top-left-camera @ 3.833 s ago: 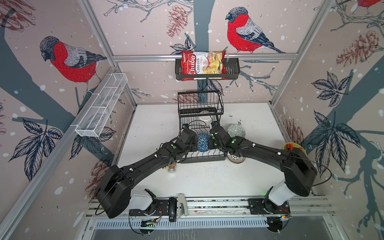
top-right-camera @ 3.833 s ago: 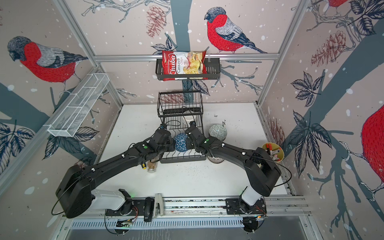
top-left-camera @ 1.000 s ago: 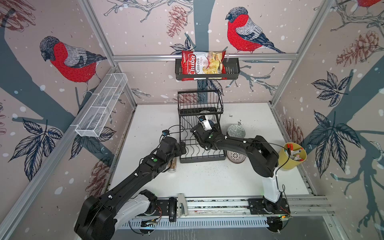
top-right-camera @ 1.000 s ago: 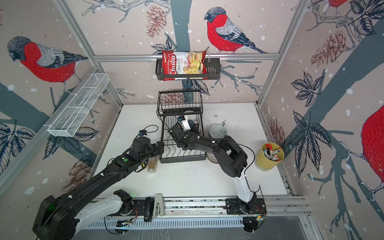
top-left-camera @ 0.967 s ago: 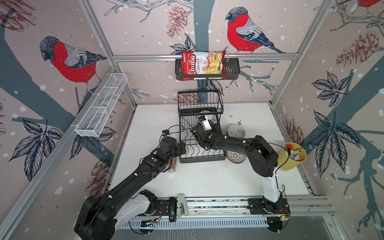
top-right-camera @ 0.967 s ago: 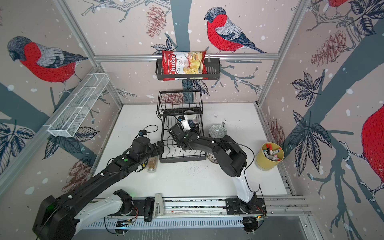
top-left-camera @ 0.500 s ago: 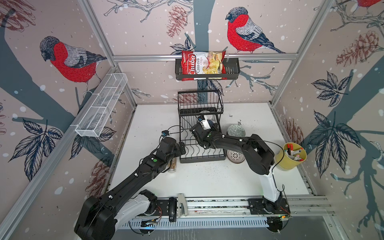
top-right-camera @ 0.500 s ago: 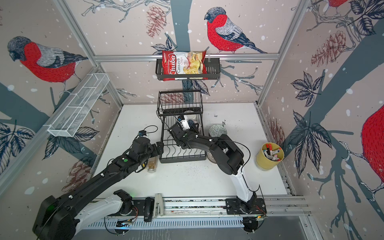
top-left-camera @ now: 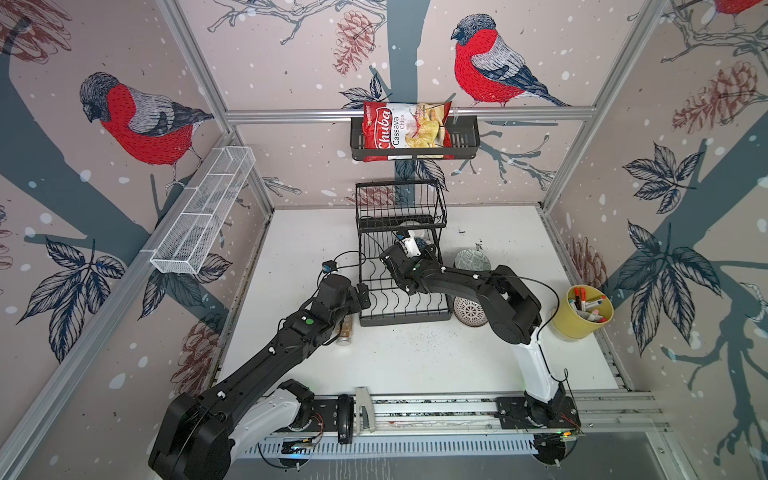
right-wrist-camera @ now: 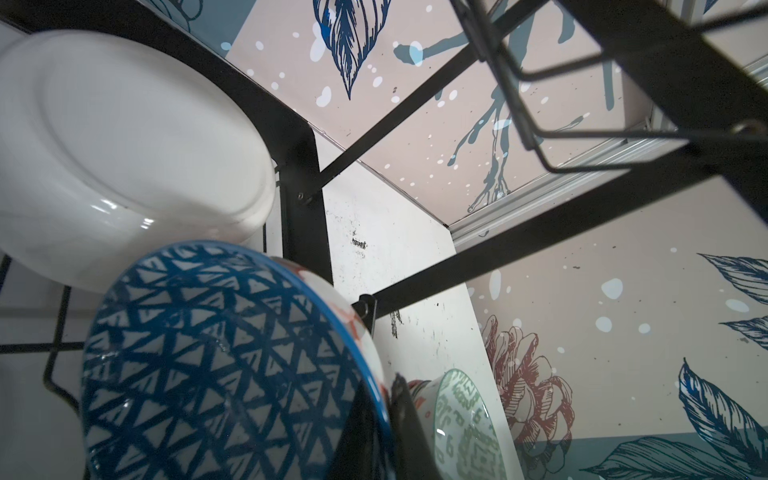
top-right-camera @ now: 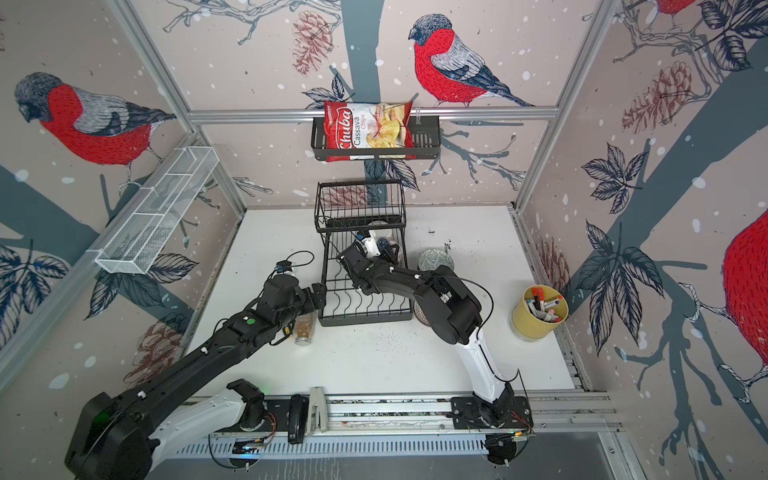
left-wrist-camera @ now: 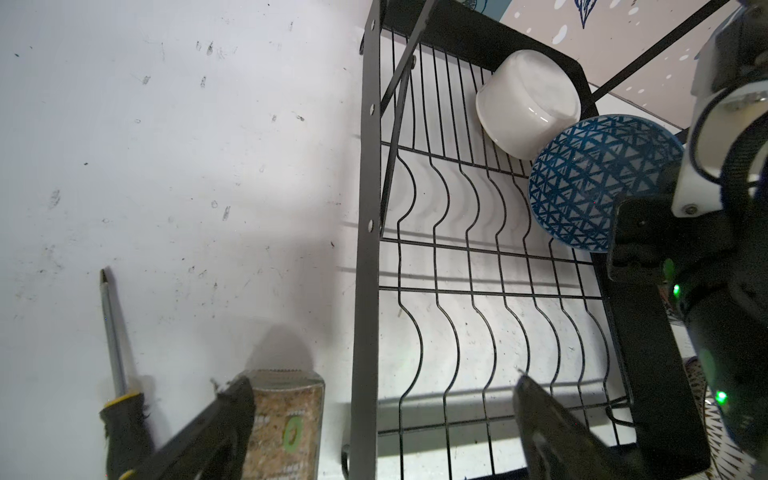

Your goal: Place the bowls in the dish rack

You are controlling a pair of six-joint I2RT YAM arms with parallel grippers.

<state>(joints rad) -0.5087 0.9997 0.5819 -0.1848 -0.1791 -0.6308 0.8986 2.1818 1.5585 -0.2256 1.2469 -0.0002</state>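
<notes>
The black dish rack (top-left-camera: 405,321) (top-right-camera: 361,320) stands mid-table. In the back of its lower grid a plain white bowl (left-wrist-camera: 525,102) (right-wrist-camera: 124,145) lies on its side. A blue-triangle bowl (left-wrist-camera: 594,183) (right-wrist-camera: 208,365) stands on edge right in front of it. My right gripper (right-wrist-camera: 386,411) (top-left-camera: 428,249) is shut on this bowl's rim, one finger inside and one outside. My left gripper (left-wrist-camera: 376,386) (top-left-camera: 363,291) is open and empty at the rack's front left corner. A grey-green bowl (top-left-camera: 471,259) (right-wrist-camera: 461,424) and an orange-red patterned bowl (top-left-camera: 469,311) sit on the table right of the rack.
A spice jar (top-left-camera: 345,330) (left-wrist-camera: 286,419) lies by the left fingers, and a screwdriver (left-wrist-camera: 112,332) lies further left. A yellow pot of markers (top-left-camera: 584,311) stands at the right. The chips basket (top-left-camera: 415,137) and white mesh shelf (top-left-camera: 203,208) hang on the walls.
Earlier both grippers were at the blue bowl in mid-rack. The right has since carried it to the back by the white bowl, and the left has drawn back open. Over the last second, only the right elbow shifts.
</notes>
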